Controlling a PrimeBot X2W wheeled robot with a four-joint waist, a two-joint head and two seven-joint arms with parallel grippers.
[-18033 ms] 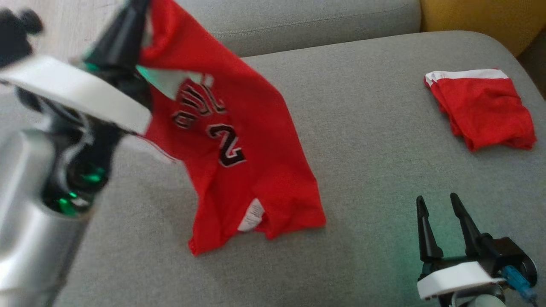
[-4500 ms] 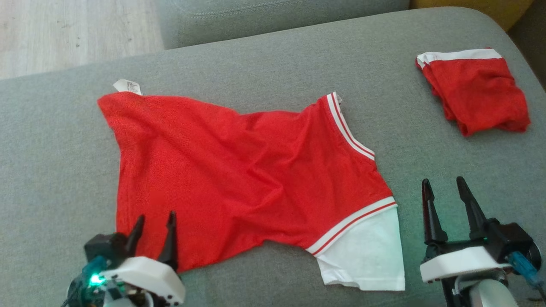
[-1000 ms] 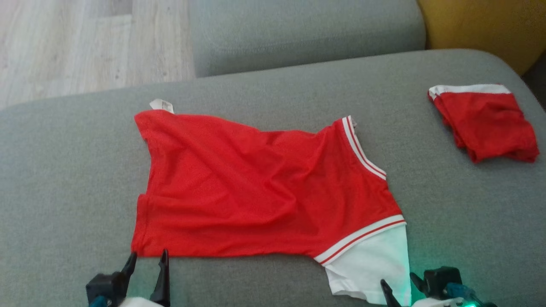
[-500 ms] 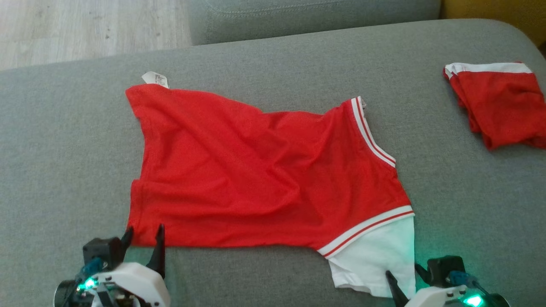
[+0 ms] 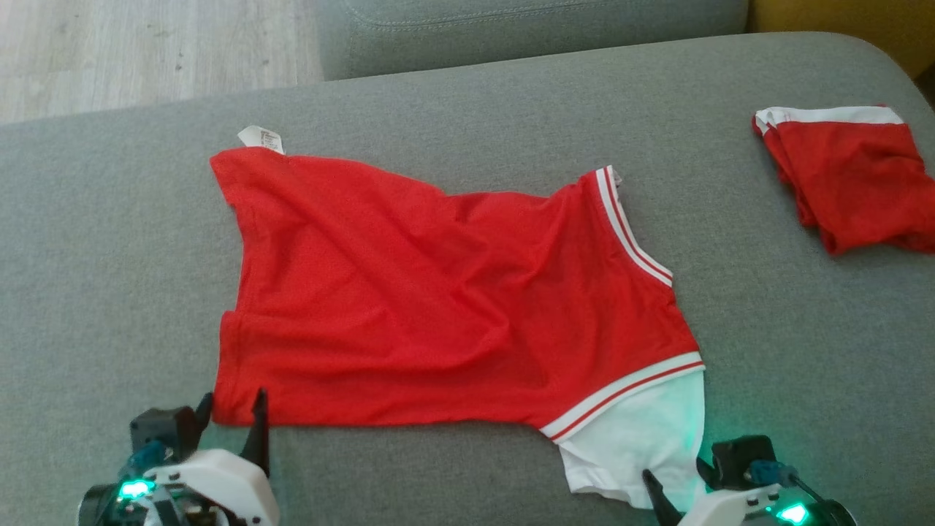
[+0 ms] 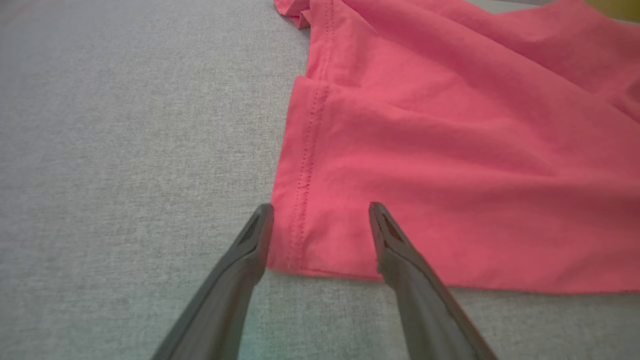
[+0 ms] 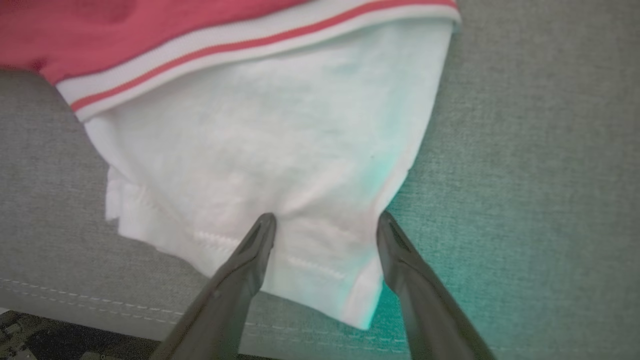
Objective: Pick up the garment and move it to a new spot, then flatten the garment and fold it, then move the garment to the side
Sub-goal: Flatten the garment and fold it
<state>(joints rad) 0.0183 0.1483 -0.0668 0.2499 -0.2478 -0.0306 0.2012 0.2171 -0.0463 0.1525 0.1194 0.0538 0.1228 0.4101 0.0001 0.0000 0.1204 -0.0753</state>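
The garment (image 5: 438, 299) is a red jersey with white-and-red striped trim and a white sleeve (image 5: 643, 446), lying spread and lightly wrinkled on the grey cushion. My left gripper (image 5: 232, 405) stands open at its near left corner; in the left wrist view the left gripper (image 6: 320, 210) straddles the hemmed red corner (image 6: 305, 240). At the near right, my right gripper (image 5: 676, 475) is open over the white sleeve's edge; the right wrist view shows the right gripper (image 7: 325, 220) with its fingers on either side of the sleeve's hem (image 7: 280, 210).
A second red piece with a white band (image 5: 847, 175) lies folded at the far right of the cushion (image 5: 109, 241). Wooden floor (image 5: 146, 51) lies beyond the far left edge, and a sofa back (image 5: 526, 25) runs behind. The cushion's front seam (image 7: 75, 300) is near the right fingers.
Both grippers are still at the garment's near edge, the left at the red corner and the right over the white sleeve. The camera has shifted. The garment lies as before.
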